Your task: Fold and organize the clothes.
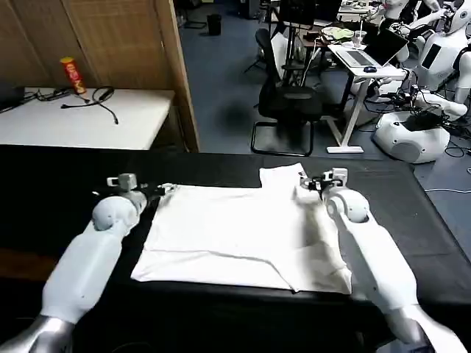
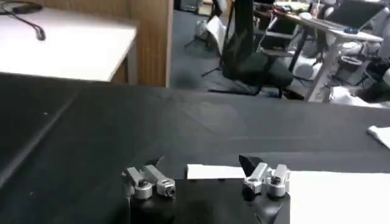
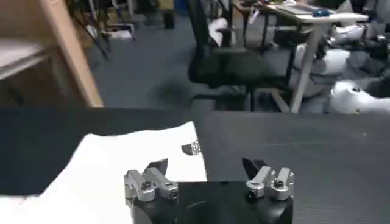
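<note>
the t-shirt lies spread on the worktop, midway between its left and right edges. the left tool sits at the shirt's far left corner, the right tool at its far right sleeve. behind the worktop's far left corner stands a side table carrying a can; an office chair stands beyond the far edge.

The bench lies bare under its black cloth on both flanks of the white T-shirt, giving open lanes left and right; the strip between the shirt's far edge and the bench's far edge is likewise unoccupied; the left claw, spread wide, sits at the shirt's far left corner; the right claw, also spread, sits over the far right corner; both forearms angle outside the near corners; between them the shirt's middle is uncovered.
</note>
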